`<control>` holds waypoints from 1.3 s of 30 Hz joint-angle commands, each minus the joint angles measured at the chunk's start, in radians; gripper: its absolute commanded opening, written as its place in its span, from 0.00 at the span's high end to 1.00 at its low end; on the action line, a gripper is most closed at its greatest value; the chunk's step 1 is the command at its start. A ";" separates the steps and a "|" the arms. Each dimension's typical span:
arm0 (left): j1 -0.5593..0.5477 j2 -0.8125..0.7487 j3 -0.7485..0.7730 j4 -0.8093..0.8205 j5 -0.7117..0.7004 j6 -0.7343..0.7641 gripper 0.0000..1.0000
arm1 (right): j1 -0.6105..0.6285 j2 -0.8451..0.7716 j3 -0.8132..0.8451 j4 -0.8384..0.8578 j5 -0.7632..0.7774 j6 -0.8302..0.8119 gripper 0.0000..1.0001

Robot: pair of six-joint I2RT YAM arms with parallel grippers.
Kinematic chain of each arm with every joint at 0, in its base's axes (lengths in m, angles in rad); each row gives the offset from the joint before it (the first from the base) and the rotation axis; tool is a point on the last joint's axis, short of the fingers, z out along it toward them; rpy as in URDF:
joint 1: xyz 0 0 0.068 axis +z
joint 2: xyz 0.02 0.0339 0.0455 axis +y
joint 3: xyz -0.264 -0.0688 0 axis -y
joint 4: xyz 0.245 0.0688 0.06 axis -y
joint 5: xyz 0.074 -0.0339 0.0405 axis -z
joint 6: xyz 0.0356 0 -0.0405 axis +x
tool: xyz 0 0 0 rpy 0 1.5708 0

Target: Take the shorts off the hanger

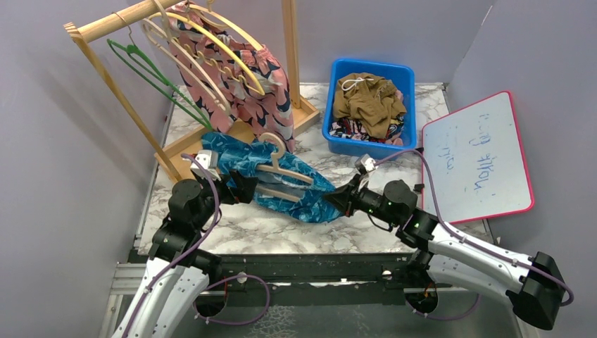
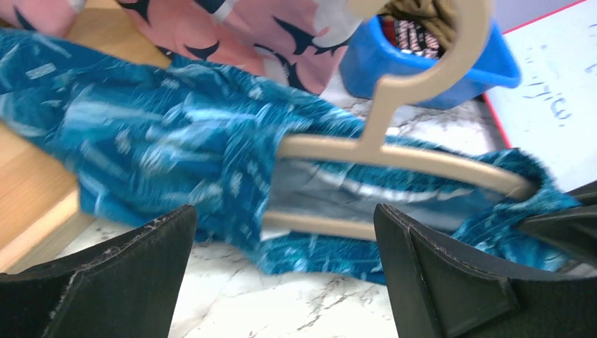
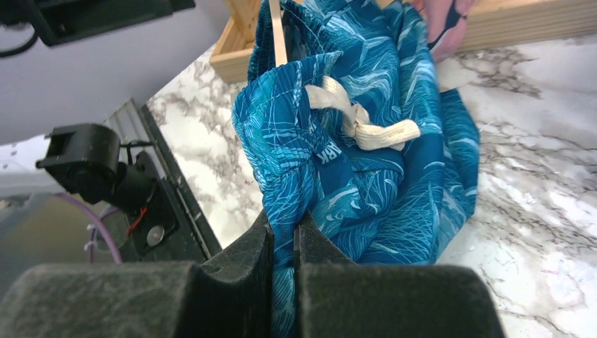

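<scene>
- Two grippers flank the teal shorts [image 1: 236, 156], which are held up above the marble table [image 1: 281, 232] just in front of the wooden rack [image 1: 105, 24].
- A beige hanger [image 1: 285, 169] lies across them, its lower bar tucked inside the fabric.
- Your right gripper [image 3: 284, 232] is clenched on the right-hand edge of the teal shorts, with cloth pinched between its fingers.
- Your left gripper [image 2: 281, 225] stands wide apart at the left end, holding nothing. From its wrist view you see the beige hanger and teal cloth between its fingers.
- A white drawstring [image 3: 359, 120] sits knotted at the waistband.
- The pink blotched shorts [image 1: 264, 98] hang on the wooden rack.
- At the back right, the blue bin [image 1: 366, 146] holds olive-brown shorts [image 1: 369, 98] on top of other clothes.
</scene>
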 commanded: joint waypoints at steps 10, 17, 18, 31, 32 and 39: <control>0.004 0.166 -0.071 0.356 0.326 -0.192 0.03 | 0.007 0.025 0.025 0.004 -0.102 0.039 0.99; 0.003 0.206 -0.161 0.469 0.336 -0.333 0.16 | 0.007 0.056 0.030 0.041 -0.114 0.086 0.99; 0.003 0.205 -0.168 0.494 0.333 -0.339 0.18 | 0.007 0.063 0.033 0.044 -0.124 0.085 0.99; 0.005 0.234 -0.136 0.494 0.213 -0.270 0.35 | 0.007 0.080 0.056 0.026 -0.197 0.089 0.99; 0.004 0.244 -0.135 0.494 0.213 -0.263 0.37 | 0.007 0.078 0.056 0.028 -0.207 0.092 0.99; 0.004 0.287 -0.138 0.518 0.266 -0.272 0.59 | 0.007 0.088 0.065 0.017 -0.233 0.087 0.99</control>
